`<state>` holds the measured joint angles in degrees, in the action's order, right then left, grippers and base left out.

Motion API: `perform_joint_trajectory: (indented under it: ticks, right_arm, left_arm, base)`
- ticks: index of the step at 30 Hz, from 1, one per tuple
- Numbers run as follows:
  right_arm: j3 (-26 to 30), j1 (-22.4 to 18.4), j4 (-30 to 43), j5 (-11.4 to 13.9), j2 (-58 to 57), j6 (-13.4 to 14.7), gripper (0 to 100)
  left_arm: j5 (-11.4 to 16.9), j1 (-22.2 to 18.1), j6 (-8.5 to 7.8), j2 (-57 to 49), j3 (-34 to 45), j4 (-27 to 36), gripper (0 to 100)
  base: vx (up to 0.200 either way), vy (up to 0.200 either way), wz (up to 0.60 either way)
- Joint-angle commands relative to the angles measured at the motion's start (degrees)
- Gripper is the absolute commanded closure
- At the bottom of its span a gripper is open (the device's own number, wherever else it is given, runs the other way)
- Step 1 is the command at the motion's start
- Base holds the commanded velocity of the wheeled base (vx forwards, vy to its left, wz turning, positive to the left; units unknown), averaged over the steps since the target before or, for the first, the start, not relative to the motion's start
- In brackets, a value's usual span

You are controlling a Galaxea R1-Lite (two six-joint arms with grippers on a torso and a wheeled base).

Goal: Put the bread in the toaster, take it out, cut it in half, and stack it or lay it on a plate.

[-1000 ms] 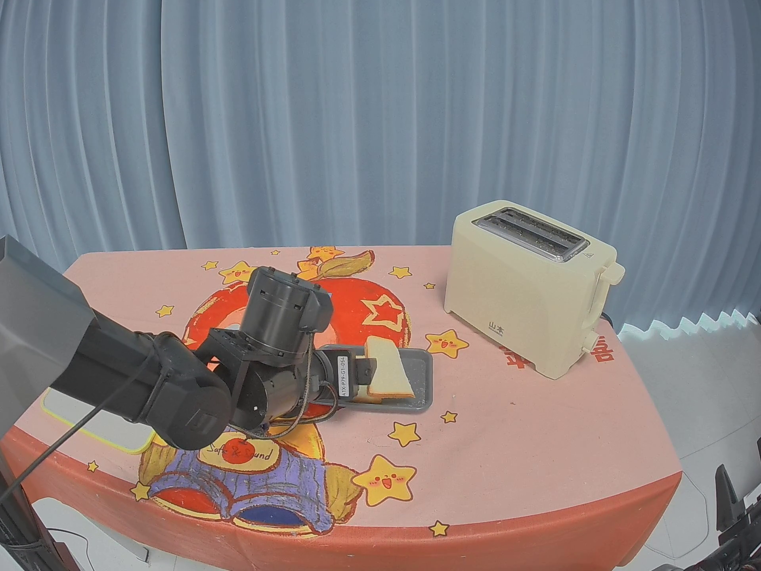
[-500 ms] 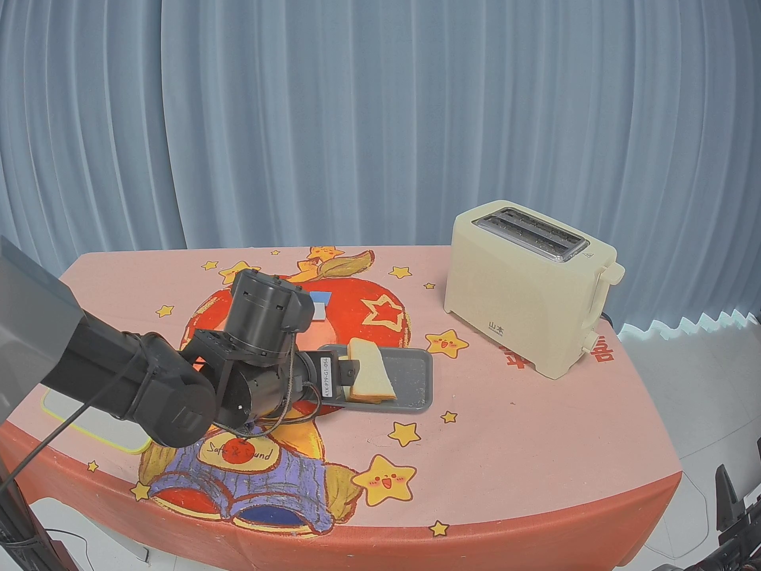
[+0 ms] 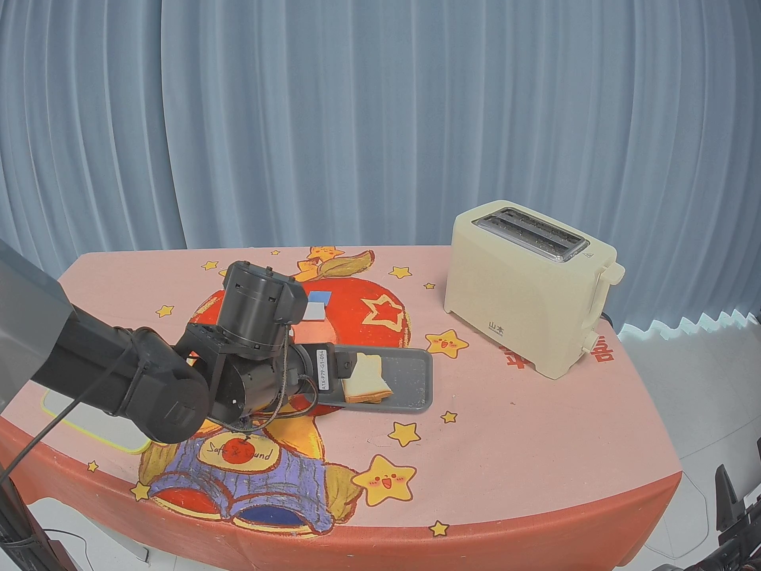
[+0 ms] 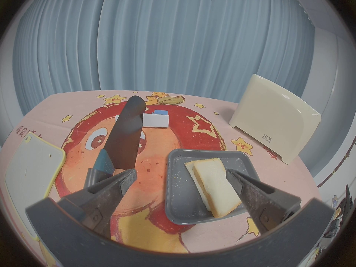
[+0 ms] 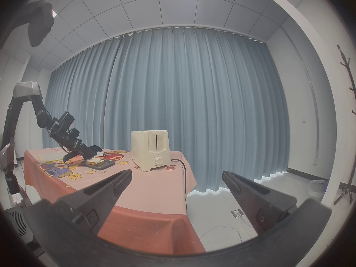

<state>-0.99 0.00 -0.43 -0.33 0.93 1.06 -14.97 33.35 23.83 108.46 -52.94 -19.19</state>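
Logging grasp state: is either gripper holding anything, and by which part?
Nothing is held. The left gripper is open, with the bread lying flat in the gray tray between its jaws. The right gripper is open and empty.

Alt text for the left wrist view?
Open left gripper frames bread on a grey tray. A knife lies beside the tray, with a cutting board and a toaster farther off.

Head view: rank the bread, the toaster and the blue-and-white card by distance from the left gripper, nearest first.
1. Bread: in the grey tray, right at the left gripper.
2. Blue-and-white card: beyond the gripper, farther back.
3. Toaster: far off on the robot's right.
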Motion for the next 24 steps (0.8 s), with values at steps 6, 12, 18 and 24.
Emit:
perform_joint_trajectory:
  ticks: [6, 12, 18, 24]
  right_arm:
    - [0.99, 0.00, -0.01, -0.02, -0.93, -0.01, 0]
    - [0.99, 0.00, -0.01, -0.02, -0.93, -0.01, 0]
    - [0.99, 0.00, -0.01, -0.02, -0.93, -0.01, 0]
    - [0.99, 0.00, -0.01, -0.02, -0.93, -0.01, 0]
  left_arm:
    - [0.29, 0.48, 0.25, -0.71, 0.12, -2.08, 0]
    - [0.29, 3.12, 0.34, -1.50, 0.12, -4.02, 0]
    - [0.12, 6.64, 0.60, -2.90, 0.47, -7.62, 0]
    - [-0.41, 8.31, 0.25, -7.03, 1.97, -8.85, 0]
  base:
    - [0.000, 0.000, 0.00]
    - [0.000, 0.000, 0.00]
    - [0.000, 0.000, 0.00]
    - [0.000, 0.000, 0.00]
